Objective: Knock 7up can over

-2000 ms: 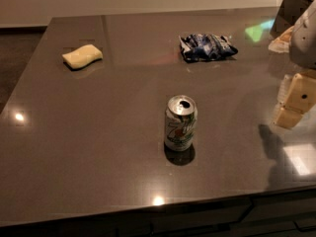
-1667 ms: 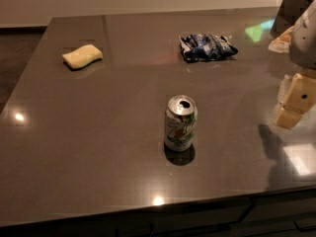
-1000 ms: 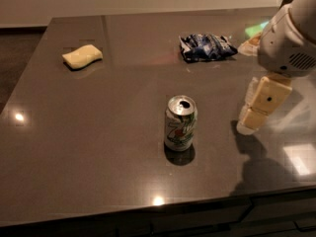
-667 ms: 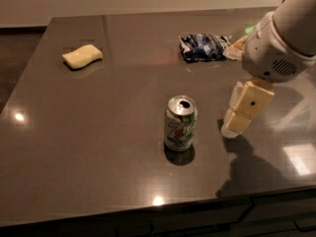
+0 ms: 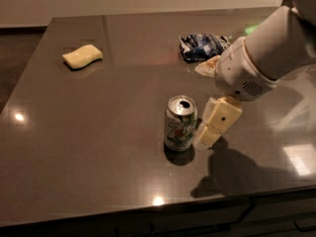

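You're hovering the claw (image 5: 214, 127), fully open, just beside the upright can (image 5: 180, 123), which is probably light and slick, so push near its rim.

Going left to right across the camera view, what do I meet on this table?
pale yellow sponge → 7up can, upright → gripper, just past the can and low over the table
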Robot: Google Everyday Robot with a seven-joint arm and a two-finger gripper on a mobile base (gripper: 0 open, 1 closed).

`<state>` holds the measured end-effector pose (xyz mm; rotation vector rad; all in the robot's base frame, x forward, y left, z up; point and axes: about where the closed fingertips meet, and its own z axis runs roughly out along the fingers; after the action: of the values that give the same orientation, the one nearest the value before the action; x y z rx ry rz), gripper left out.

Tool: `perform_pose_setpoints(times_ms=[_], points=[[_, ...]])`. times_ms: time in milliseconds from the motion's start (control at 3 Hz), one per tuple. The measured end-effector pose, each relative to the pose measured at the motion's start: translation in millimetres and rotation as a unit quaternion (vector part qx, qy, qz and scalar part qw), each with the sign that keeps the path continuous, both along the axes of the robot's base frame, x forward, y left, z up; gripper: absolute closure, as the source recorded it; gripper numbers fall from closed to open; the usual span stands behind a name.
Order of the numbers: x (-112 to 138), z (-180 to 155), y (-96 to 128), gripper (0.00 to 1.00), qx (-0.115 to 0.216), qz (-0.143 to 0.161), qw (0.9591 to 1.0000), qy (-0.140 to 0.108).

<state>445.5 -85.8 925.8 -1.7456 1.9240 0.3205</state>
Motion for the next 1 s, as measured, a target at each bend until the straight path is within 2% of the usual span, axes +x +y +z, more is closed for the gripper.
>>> perform_pose_setpoints(times_ms=[667, 1000], points=[[-4.7, -14.9, 30.1, 0.00, 0.035, 0.040, 0.9985, 0.013], [-4.8, -21.2, 37.4, 0.17, 0.043, 0.053, 0.9974, 0.022]])
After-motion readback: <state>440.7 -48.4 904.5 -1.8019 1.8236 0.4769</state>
